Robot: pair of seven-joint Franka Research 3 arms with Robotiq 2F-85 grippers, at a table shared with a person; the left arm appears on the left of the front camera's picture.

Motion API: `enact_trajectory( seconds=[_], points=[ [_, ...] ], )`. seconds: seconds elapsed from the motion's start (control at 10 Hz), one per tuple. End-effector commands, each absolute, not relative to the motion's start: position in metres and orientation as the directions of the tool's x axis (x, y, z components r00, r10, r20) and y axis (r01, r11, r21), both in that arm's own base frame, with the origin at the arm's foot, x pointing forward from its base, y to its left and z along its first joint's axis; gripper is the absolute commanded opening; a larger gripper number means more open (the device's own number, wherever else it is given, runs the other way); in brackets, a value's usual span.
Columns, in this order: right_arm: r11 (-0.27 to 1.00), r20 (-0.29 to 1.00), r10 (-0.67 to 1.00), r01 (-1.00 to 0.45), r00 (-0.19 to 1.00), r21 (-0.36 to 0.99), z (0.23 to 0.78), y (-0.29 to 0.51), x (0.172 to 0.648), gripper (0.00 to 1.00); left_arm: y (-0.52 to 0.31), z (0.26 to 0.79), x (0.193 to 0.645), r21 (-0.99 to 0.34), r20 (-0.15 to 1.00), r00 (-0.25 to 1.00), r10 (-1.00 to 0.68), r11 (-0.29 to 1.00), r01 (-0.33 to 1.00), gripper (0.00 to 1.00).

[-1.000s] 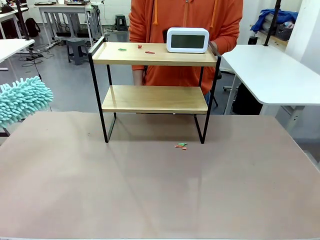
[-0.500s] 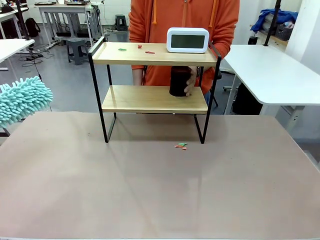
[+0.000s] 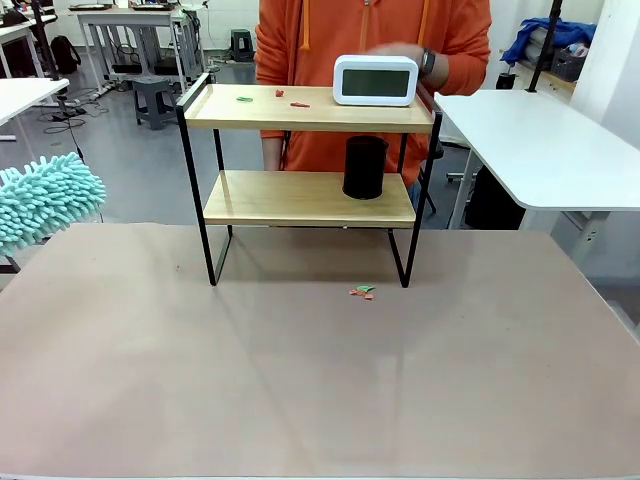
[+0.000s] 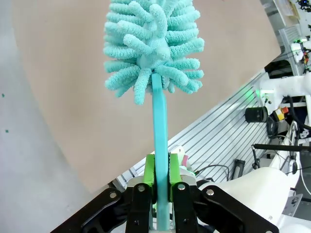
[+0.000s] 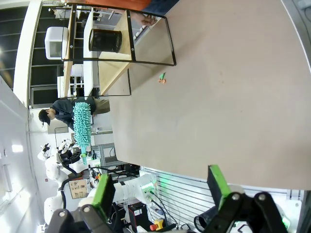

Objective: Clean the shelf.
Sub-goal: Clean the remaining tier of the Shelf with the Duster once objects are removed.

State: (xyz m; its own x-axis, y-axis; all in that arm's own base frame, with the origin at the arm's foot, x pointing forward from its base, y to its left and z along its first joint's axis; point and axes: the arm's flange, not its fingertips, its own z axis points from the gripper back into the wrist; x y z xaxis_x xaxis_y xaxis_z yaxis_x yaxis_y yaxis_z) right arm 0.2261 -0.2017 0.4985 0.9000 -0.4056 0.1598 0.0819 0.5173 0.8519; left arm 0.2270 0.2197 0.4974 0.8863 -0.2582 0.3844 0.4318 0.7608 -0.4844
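At the table's left edge we see the left gripper pinching the handle of the teal duster. The shelf stands to its right and farther off, its boards running left to right, with scraps on top. The right gripper is spread and empty.

The front camera faced across the desk to the shelf near its far edge. The right wrist camera, rolled sideways, shared both; the left looked closely along a duster.
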Motion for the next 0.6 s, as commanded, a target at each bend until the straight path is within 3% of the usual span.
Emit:
enact_trajectory(
  seconds=[0.0,0.5],
  points=[
    [0.512,0.185,-0.402,0.053,0.897,0.857,0.4991,-0.2010,0.2274,1.00,0.2186,0.4951,0.2238,-0.475,0.385,0.882,-0.273,0.761,0.443,0.13],
    [0.512,0.185,-0.402,0.053,0.897,0.857,0.4991,-0.2010,0.2274,1.00,0.2197,0.4974,0.2270,-0.484,0.384,0.886,-0.258,0.761,0.432,0.13]
  ],
)
